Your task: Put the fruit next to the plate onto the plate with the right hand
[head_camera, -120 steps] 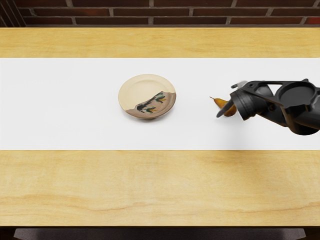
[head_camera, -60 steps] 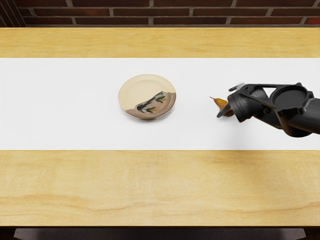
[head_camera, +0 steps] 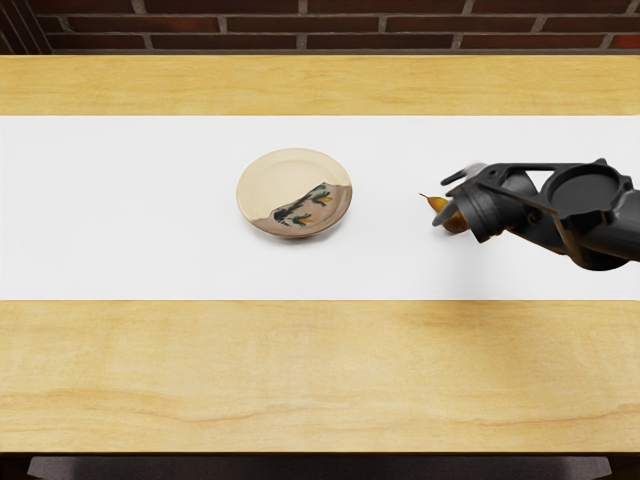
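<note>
A brownish-yellow pear [head_camera: 437,205] lies on the white runner to the right of the plate, its stem pointing left. Its right half is hidden behind my right hand [head_camera: 444,201]. That hand's black arm comes in from the right edge. The fingers curl around the pear from above and below, with the thumb [head_camera: 440,220] against its lower side. The pear still rests on the cloth. The cream and brown plate [head_camera: 270,180] with a leaf pattern sits near the middle of the table and holds nothing. The left arm does not show.
A white runner [head_camera: 150,210] crosses the wooden table [head_camera: 300,380] from left to right. A brick wall [head_camera: 320,25] stands behind the far edge. Bare cloth lies between the pear and the plate.
The right hand has shifted slightly at the pear, and its thumb has curled in against the fruit. Pear and plate have not moved.
</note>
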You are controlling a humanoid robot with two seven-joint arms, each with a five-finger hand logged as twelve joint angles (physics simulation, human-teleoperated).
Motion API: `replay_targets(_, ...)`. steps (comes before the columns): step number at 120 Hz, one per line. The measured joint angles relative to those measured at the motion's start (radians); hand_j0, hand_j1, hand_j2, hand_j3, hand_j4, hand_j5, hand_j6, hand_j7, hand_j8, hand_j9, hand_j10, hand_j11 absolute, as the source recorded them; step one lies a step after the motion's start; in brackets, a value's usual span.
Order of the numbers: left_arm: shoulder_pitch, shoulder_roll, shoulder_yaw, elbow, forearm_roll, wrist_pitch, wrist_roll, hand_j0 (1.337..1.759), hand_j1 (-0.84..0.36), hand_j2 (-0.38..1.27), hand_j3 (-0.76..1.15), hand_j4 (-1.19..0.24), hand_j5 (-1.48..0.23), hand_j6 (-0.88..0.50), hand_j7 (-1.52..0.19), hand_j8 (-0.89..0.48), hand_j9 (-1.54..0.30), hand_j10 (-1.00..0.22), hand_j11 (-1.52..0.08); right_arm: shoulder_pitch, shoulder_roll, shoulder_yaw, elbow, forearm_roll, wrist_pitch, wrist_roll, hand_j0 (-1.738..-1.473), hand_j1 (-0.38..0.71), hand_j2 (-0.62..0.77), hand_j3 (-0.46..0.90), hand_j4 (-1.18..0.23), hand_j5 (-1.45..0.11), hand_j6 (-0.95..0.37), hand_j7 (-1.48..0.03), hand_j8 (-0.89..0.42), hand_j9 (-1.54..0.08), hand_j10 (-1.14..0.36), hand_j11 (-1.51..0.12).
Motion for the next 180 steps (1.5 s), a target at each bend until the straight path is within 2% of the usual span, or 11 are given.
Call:
replay_targets(27,0.000,0.000,0.000,0.000,0.000,0.000,0.000,1.658,0.35,0.00,0.00,0.00,0.00,0.00,0.00,0.00,0.00,0.00,0.00,-0.007,0.002,-0.010,0.004,-0.015,0.003,0.006,-1.658,0.25,-0.09,0.00,-0.52,-0.63,-0.48,-0.65,-0.46,-0.66,-0.26,-0.78)
replay_targets(60,0.000,0.000,0.001,0.000,0.000,0.000,0.000,1.658,0.35,0.00,0.00,0.00,0.00,0.00,0.00,0.00,0.00,0.00,0.00,-0.018,0.006,-0.011,0.004,-0.045,0.016,0.007,-1.639,0.35,0.04,0.00,-0.61,-0.80,-0.41,-0.80,-0.40,-0.81,-0.19,-0.91)
replay_targets(78,0.000,0.000,0.001,0.000,-0.001,0.000,0.001,1.658,0.35,0.00,0.00,0.00,0.00,0.00,0.00,0.00,0.00,0.00,0.00,-0.025,0.007,-0.019,0.003,-0.058,0.018,0.018,-1.641,0.36,0.09,0.00,-0.68,-0.82,-0.37,-0.86,-0.46,-0.72,-0.15,-1.14)
replay_targets(82,0.000,0.000,0.001,0.000,-0.001,0.000,0.001,1.658,0.35,0.00,0.00,0.00,0.00,0.00,0.00,0.00,0.00,0.00,0.00,-0.026,0.008,-0.023,0.003,-0.055,0.016,0.023,-1.642,0.36,0.08,0.00,-0.70,-0.83,-0.36,-0.88,-0.40,-0.83,-0.13,-1.14)
replay_targets(83,0.000,0.000,0.001,0.000,-0.001,0.000,0.001,1.658,0.35,0.00,0.00,0.00,0.00,0.00,0.00,0.00,0.00,0.00,0.00,-0.026,0.008,-0.023,0.003,-0.056,0.017,0.024,-1.642,0.36,0.08,0.00,-0.70,-0.84,-0.37,-0.89,-0.46,-0.72,-0.16,-1.10)
replay_targets(86,0.000,0.000,0.001,0.000,-0.001,0.000,0.001,1.658,0.35,0.00,0.00,0.00,0.00,0.00,0.00,0.00,0.00,0.00,0.00,-0.028,0.008,-0.025,0.003,-0.053,0.014,0.029,-1.643,0.36,0.07,0.00,-0.72,-0.84,-0.38,-0.90,-0.38,-0.87,-0.11,-1.18)
replay_targets(89,0.000,0.000,0.002,0.000,-0.001,0.000,0.001,1.658,0.35,0.00,0.00,0.00,0.00,0.00,0.00,0.00,0.00,0.00,0.00,-0.029,0.009,-0.025,0.003,-0.057,0.016,0.029,-1.643,0.37,0.06,0.00,-0.73,-0.85,-0.38,-0.91,-0.45,-0.74,-0.12,-1.18)
replay_targets(94,0.000,0.000,0.002,0.000,-0.001,0.000,0.001,1.658,0.35,0.00,0.00,0.00,0.00,0.00,0.00,0.00,0.00,0.00,0.00,-0.031,0.010,-0.027,0.002,-0.056,0.014,0.032,-1.643,0.37,0.04,0.00,-0.76,-0.86,-0.38,-0.94,-0.34,-0.96,-0.12,-1.20)
replay_targets(140,0.000,0.000,0.000,0.000,0.000,0.000,0.000,1.658,0.35,0.00,0.00,0.00,0.00,0.00,0.00,0.00,0.00,0.00,0.00,-0.029,0.008,0.008,0.010,-0.036,0.006,0.008,-1.652,0.49,0.17,0.00,-0.89,-1.01,-0.29,-1.10,-0.17,-1.18,0.10,-1.40)
replay_targets(160,0.000,0.000,0.000,0.000,0.000,0.000,0.000,1.658,0.35,0.00,0.00,0.00,0.00,0.00,0.00,0.00,0.00,0.00,0.00,-0.026,-0.034,0.102,0.026,-0.009,0.000,0.001,-1.651,0.38,0.34,0.00,-0.88,-1.08,-0.51,-1.12,-0.42,-1.16,-0.38,-1.26)
replay_targets(180,-0.001,0.000,0.000,0.000,0.000,0.000,0.000,1.658,0.35,0.00,0.00,0.00,0.00,0.00,0.00,0.00,0.00,0.00,0.00,-0.033,-0.070,0.208,0.030,0.001,-0.001,0.000,-1.652,0.33,0.36,0.00,-0.88,-1.11,-0.68,-1.13,-0.47,-1.14,-0.47,-1.20)
